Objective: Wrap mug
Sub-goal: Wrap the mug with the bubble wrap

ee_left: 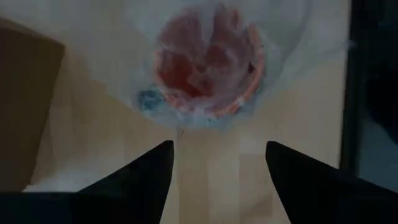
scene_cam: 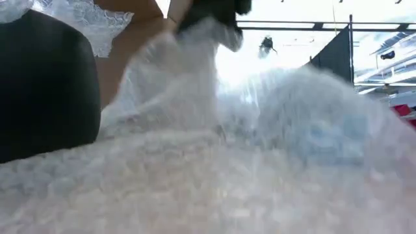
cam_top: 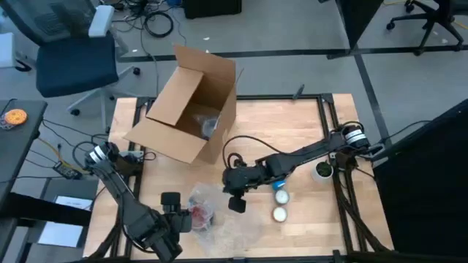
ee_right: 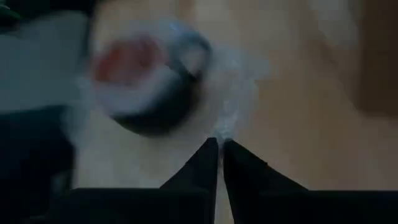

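Note:
A mug (cam_top: pixel 199 213) with a red inside lies near the table's front edge, under clear bubble wrap (cam_top: pixel 219 219). In the left wrist view the mug (ee_left: pixel 208 62) shows through the wrap, its mouth facing the camera. My left gripper (ee_left: pixel 217 162) stands open just left of the mug (cam_top: pixel 172 203), with bare table between its fingers. My right gripper (ee_right: pixel 219 146) is shut on the wrap at the mug's right side (cam_top: pixel 236 204). The mug (ee_right: pixel 149 81) lies just beyond its fingertips. My right gripper pinches a bit of the bubble wrap (ee_right: pixel 227 121) between its two fingertips, coming from the table's right side and slanting down. In the low view the wrap rises to a peak (scene_cam: pixel 195 39) under the dark gripper, and the rest lies spread on the table.
An open cardboard box (cam_top: pixel 190 109) lies on its side at the table's far left, with something clear inside. Two small white-and-blue round things (cam_top: pixel 280 196) (cam_top: pixel 279 214) lie right of my right gripper. A small white pot (cam_top: pixel 322 170) stands near the right edge.

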`<state>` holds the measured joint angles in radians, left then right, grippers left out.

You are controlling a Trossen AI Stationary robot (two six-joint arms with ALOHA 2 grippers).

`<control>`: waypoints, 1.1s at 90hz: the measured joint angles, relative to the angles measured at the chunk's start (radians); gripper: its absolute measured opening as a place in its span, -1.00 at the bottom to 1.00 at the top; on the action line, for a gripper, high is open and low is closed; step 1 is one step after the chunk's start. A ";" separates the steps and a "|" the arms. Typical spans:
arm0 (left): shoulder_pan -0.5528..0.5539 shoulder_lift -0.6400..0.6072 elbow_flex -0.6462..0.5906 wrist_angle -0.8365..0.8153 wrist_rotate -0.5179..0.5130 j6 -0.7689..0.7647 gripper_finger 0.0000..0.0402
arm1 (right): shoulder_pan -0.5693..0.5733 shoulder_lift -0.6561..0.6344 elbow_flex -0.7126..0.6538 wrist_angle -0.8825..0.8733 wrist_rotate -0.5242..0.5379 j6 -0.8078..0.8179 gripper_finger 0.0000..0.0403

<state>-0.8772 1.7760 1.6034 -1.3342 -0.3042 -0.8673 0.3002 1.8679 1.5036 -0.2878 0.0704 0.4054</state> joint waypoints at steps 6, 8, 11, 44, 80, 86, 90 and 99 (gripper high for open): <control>0.000 0.000 -0.064 0.086 0.000 0.005 0.20 | 0.006 0.000 0.000 0.062 -0.030 -0.016 -1.00; -0.001 0.000 -0.084 0.124 0.003 0.011 0.20 | 0.007 0.000 0.000 0.082 -0.035 -0.019 -1.00; -0.001 0.000 -0.115 0.184 0.016 0.025 0.20 | 0.007 0.000 0.000 0.107 -0.041 -0.025 -1.00; 0.020 -0.002 -0.208 0.299 -0.047 0.055 0.20 | 0.038 0.002 0.000 0.244 -0.045 -0.063 -1.00; 0.093 -0.002 -0.208 0.326 -0.173 0.112 0.20 | 0.078 0.088 0.000 0.367 -0.082 -0.069 -1.00; 0.100 -0.002 -0.207 0.327 -0.175 0.128 0.20 | 0.080 0.110 0.001 0.413 -0.096 -0.068 -1.00; 0.102 -0.002 -0.207 0.325 -0.175 0.132 0.20 | 0.080 0.122 0.000 0.414 -0.098 -0.067 -1.00; 0.102 -0.003 -0.206 0.315 -0.172 0.131 0.20 | 0.079 0.130 -0.001 0.418 -0.097 -0.061 -1.00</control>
<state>-0.7750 1.7729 1.3974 -1.0194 -0.4757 -0.7360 0.3792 1.9980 1.5024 0.1304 -0.0268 0.3439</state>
